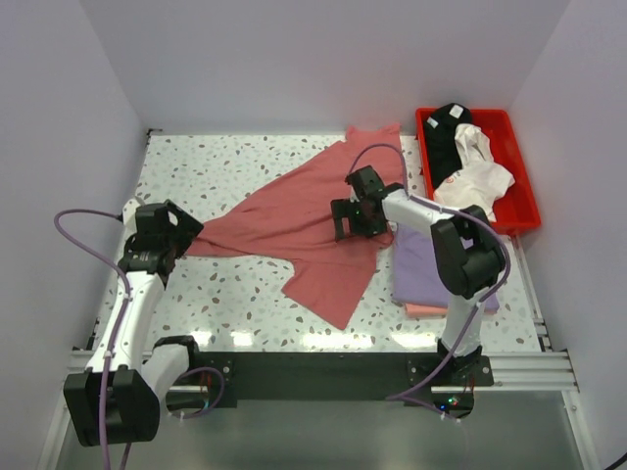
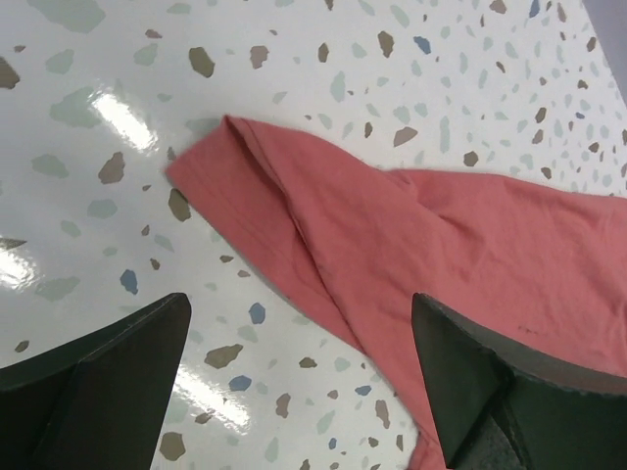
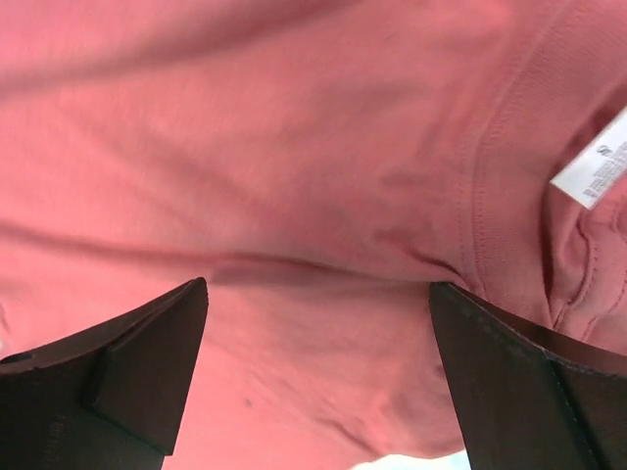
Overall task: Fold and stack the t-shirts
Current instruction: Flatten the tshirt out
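In the top view the right arm [image 1: 460, 250] covers part of the lavender shirt [image 1: 419, 269] at the right of the frame, and the pale pink shirt [image 1: 423, 310] under it shows only as a thin strip. In the red tray [image 1: 526, 211] at the upper right, the white shirt [image 1: 478, 174] lies over part of the black shirt [image 1: 446, 137]. In the right wrist view the red shirt [image 3: 294, 147] runs off the top and both sides, and the white label [image 3: 596, 168] is cut by the right edge, its print too small to read.

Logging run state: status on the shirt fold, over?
Left gripper open above red t-shirt corner. Right gripper open over its collar. Shirt unfolded, lying askew. Nothing blocking.
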`<state>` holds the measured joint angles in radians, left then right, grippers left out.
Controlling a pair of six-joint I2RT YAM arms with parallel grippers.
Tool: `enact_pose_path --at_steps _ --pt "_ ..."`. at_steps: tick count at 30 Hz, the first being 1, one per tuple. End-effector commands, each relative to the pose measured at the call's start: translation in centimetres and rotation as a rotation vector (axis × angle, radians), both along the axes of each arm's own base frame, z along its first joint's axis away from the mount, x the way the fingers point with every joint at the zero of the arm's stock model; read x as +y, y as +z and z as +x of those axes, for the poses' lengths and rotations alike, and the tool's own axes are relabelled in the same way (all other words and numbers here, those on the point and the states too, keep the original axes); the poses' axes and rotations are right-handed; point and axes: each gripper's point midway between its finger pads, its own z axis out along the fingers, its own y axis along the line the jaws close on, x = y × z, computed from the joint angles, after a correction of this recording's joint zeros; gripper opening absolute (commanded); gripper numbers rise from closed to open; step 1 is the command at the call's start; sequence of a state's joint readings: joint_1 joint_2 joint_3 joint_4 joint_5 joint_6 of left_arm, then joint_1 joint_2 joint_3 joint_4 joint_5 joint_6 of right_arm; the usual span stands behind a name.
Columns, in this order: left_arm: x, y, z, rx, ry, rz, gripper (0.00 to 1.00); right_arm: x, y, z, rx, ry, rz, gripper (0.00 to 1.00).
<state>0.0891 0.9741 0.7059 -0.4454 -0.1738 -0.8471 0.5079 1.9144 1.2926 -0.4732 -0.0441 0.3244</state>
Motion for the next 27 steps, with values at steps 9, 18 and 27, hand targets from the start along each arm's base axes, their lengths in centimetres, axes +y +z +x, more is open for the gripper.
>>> enact_pose_path --at_steps 9,18,27 --pt "2.9 -4.3 -4.6 0.161 0.236 -0.002 1.0 1.7 10.9 3.3 -0.262 0.14 0.192 0.99" --pt "3.9 -7.5 -2.3 0.189 0.225 -0.035 0.61 1.5 11.4 0.7 -0.276 0.165 0.251 0.99" --pt "6.1 -9.1 -0.2 0.192 0.226 0.01 0.53 1.8 10.6 -0.3 -0.234 0.168 0.281 0.99"
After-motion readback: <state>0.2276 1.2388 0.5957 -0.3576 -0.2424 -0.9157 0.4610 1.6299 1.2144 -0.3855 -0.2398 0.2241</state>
